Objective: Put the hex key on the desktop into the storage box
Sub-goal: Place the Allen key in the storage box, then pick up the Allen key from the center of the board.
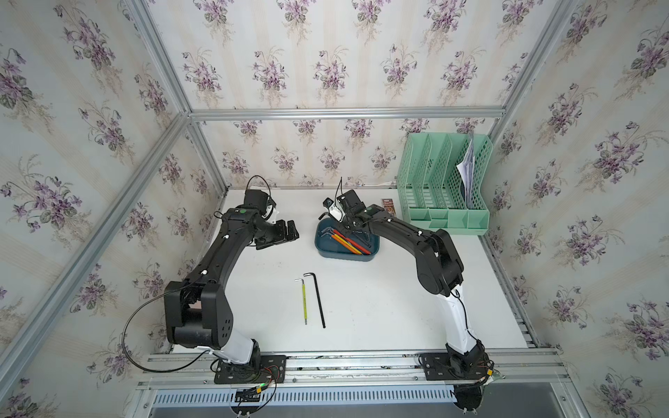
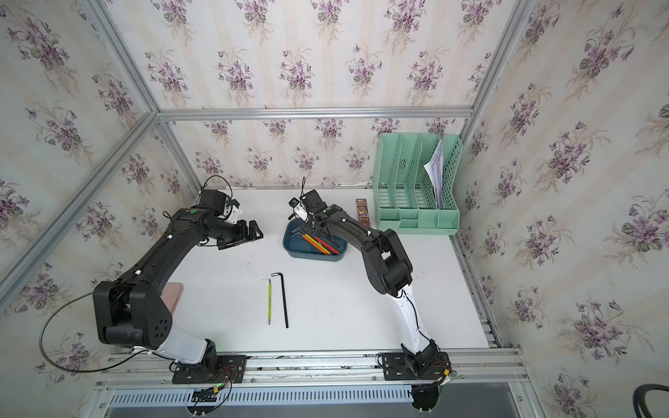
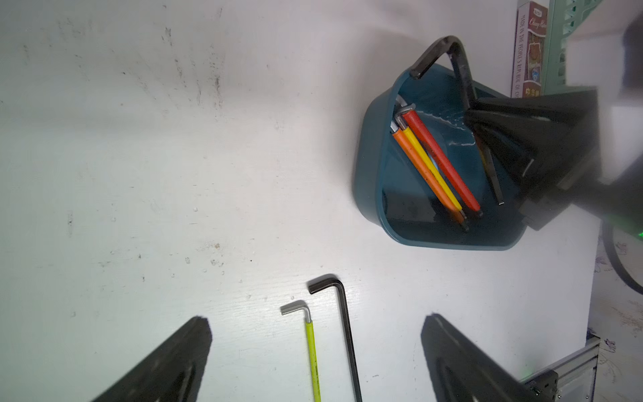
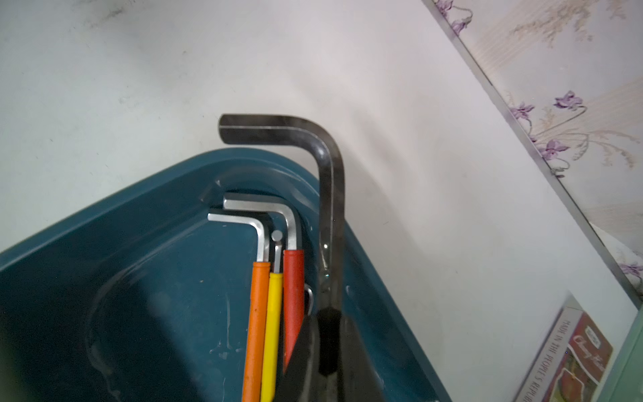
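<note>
Top views overhead, facing down, wrist views close, sharing storage box

At my far right I see a tall mint-green perforated plastic file organiser, with white papers leaning in its rightmost slot. Just left of it lies a small red-brown printed cardboard box. Purple-flowered striped wallpaper surrounds me. A flat pink slab shows near-left.
</note>
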`<state>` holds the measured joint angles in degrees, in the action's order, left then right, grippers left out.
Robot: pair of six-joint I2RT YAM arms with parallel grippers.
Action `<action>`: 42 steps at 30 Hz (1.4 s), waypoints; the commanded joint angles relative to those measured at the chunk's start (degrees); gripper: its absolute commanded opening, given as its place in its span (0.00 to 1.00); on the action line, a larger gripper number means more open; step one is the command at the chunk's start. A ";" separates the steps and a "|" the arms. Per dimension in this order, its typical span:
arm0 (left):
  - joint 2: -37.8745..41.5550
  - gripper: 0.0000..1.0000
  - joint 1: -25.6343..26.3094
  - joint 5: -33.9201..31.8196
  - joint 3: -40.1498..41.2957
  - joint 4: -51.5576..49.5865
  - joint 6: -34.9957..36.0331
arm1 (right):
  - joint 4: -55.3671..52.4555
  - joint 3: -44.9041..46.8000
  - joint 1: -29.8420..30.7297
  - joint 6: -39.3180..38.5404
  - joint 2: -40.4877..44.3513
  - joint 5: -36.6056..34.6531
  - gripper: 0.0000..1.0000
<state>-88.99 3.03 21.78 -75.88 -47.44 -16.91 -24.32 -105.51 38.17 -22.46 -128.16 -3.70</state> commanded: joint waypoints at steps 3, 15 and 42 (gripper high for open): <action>0.29 0.99 -0.21 -0.95 -0.50 -0.46 0.65 | 0.67 0.50 -0.12 -0.51 -0.51 1.61 0.00; 0.22 0.99 -0.23 -0.95 -0.55 -0.46 0.69 | 1.58 5.54 -0.12 -0.62 1.42 -1.51 0.03; -0.13 0.99 -0.22 -0.94 -0.24 -0.35 0.56 | 4.78 31.26 0.38 34.69 37.28 6.53 0.49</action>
<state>-88.97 2.87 21.17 -75.96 -47.72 -16.91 -17.47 -76.18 38.17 2.28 -92.38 -1.15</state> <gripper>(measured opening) 0.992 0.495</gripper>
